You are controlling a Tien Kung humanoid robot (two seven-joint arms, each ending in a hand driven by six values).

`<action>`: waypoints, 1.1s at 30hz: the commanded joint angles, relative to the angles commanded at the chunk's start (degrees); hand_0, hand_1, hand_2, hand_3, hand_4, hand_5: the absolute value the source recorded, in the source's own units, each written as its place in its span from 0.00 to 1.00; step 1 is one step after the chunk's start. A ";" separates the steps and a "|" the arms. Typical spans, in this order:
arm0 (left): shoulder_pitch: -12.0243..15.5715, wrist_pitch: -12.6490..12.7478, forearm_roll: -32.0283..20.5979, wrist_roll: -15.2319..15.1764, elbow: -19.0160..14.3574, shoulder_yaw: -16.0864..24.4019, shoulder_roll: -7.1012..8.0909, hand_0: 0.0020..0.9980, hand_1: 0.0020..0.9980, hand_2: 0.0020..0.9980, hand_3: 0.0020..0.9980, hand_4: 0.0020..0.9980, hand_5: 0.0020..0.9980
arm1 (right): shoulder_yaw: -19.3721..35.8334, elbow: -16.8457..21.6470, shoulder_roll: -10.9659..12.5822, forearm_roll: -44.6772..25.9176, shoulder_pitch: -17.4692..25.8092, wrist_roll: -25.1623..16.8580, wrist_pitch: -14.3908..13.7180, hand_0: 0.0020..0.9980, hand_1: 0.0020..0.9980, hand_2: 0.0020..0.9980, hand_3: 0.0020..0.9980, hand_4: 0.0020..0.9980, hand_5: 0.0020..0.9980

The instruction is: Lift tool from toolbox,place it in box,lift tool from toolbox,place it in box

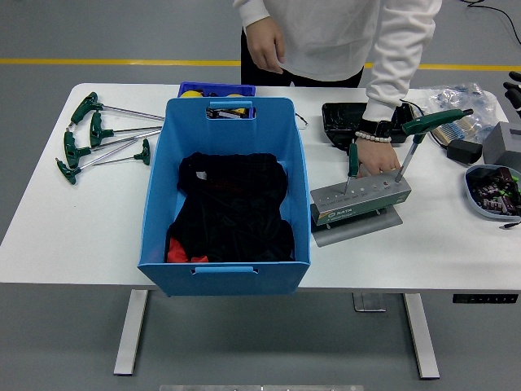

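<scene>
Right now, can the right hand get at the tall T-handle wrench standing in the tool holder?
Probably not cleanly. The person's hand rests right behind the tool holder, beside the tall T-handle wrench, and the right hand barely shows at the table's far right edge.
</scene>
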State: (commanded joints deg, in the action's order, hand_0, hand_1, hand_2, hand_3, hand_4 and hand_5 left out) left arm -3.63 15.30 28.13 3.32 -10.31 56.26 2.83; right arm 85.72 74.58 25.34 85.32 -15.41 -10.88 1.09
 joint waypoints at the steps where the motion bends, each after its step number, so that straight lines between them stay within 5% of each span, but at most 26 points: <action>1: -0.01 0.02 -0.02 0.02 0.00 -0.04 0.00 0.75 0.74 0.82 0.76 0.72 0.64 | -1.43 -0.15 1.14 2.23 -0.97 -0.78 -0.77 1.00 0.96 0.96 0.98 1.00 0.67; 9: -0.11 0.16 0.13 0.14 0.00 0.00 -0.06 0.75 0.74 0.82 0.77 0.72 0.63 | -15.81 -2.05 10.11 11.12 -8.76 -5.93 -6.10 1.00 0.97 0.97 1.00 1.00 0.62; 14: -0.13 0.14 0.17 0.20 0.00 -0.15 -0.04 0.75 0.74 0.82 0.77 0.72 0.63 | -23.74 -4.53 12.16 12.66 -13.56 -6.64 -6.61 1.00 0.97 0.97 1.00 1.00 0.59; 33: -0.58 0.23 -0.22 0.14 0.00 -1.04 0.05 0.75 0.74 0.82 0.77 0.72 0.63 | -49.47 -20.42 9.76 16.91 -31.45 -9.04 -8.35 1.00 0.95 0.94 0.97 1.00 0.55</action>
State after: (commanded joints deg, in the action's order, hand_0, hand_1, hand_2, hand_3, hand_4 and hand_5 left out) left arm -4.22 15.53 27.91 3.45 -10.31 55.23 2.88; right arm 36.25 54.16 35.10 102.23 -46.86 -19.92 -7.25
